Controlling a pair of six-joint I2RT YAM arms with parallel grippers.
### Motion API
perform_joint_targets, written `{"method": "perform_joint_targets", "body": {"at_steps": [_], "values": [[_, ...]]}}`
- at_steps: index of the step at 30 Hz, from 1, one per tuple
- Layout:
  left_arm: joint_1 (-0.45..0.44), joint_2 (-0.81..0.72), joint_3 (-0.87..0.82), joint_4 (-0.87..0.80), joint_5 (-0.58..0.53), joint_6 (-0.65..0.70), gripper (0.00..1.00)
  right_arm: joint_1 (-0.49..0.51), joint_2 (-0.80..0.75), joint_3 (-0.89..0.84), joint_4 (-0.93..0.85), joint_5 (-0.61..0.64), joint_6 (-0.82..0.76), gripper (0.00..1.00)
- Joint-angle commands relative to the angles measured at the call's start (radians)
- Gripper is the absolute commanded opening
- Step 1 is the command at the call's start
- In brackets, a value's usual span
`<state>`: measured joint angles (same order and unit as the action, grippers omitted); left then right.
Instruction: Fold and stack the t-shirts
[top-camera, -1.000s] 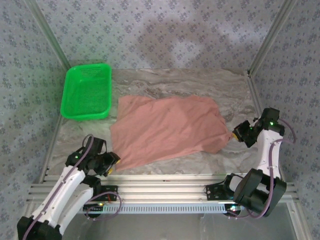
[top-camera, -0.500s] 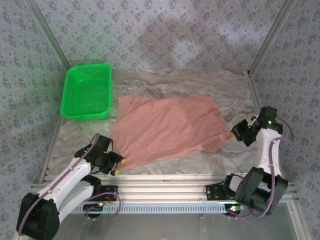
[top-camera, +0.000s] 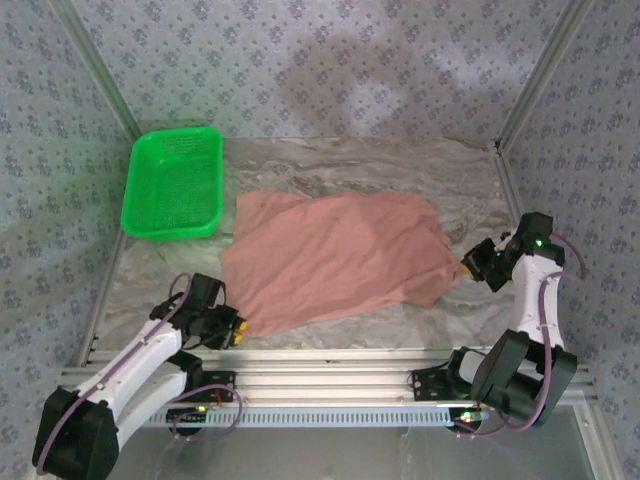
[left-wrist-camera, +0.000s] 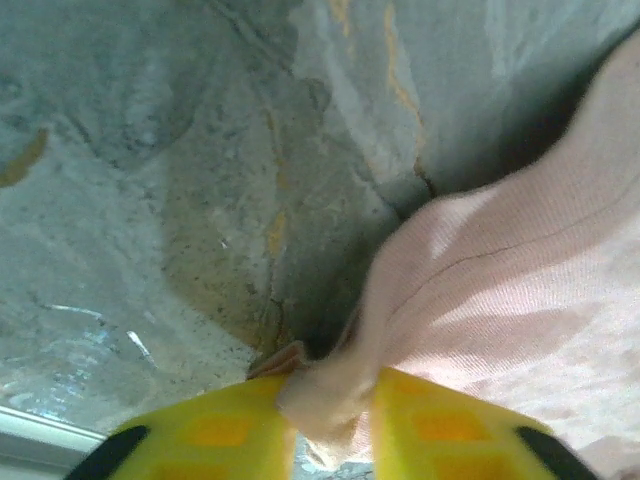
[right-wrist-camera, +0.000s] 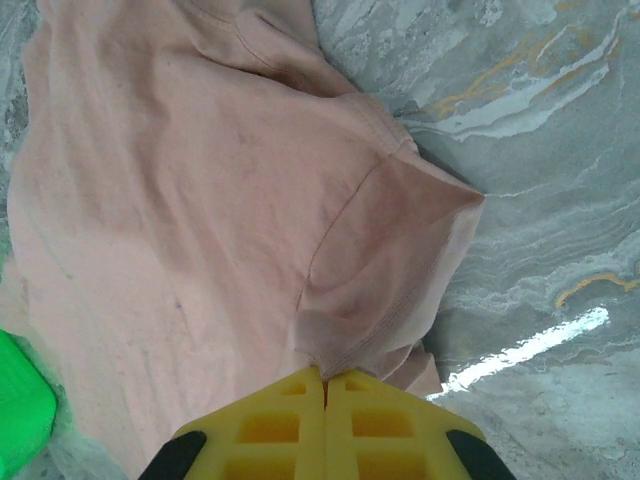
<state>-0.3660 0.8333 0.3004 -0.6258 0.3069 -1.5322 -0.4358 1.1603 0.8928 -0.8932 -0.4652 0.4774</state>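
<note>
1 pink t-shirt (top-camera: 340, 260) lies spread on the counter (top-camera: 400, 170). The left hand (top-camera: 237, 330) clamps its near-left corner, and the right hand (top-camera: 466, 268) pinches its right sleeve hem.

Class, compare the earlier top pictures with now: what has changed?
The left gripper shifted slightly right to the near-left corner of the t-shirt, which it now pinches. The right gripper stayed clamped on the sleeve; shirt and green basket lay unmoved.
</note>
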Motion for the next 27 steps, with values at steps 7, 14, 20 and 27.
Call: {"method": "perform_joint_targets", "body": {"at_steps": [7,14,20,27], "values": [[0.044,0.021,0.048,-0.046,-0.064,0.101,0.00,0.003,0.006,0.014,0.014,-0.036,-0.019,0.00],[0.047,0.005,0.392,-0.262,-0.211,0.314,0.00,-0.008,0.054,0.124,0.118,-0.247,0.065,0.00],[0.073,0.138,0.791,-0.322,-0.295,0.555,0.00,0.003,0.111,0.375,0.271,-0.417,0.297,0.00],[0.153,0.269,1.204,-0.313,-0.312,0.794,0.00,-0.021,0.085,0.672,0.277,-0.451,0.484,0.00]]}}
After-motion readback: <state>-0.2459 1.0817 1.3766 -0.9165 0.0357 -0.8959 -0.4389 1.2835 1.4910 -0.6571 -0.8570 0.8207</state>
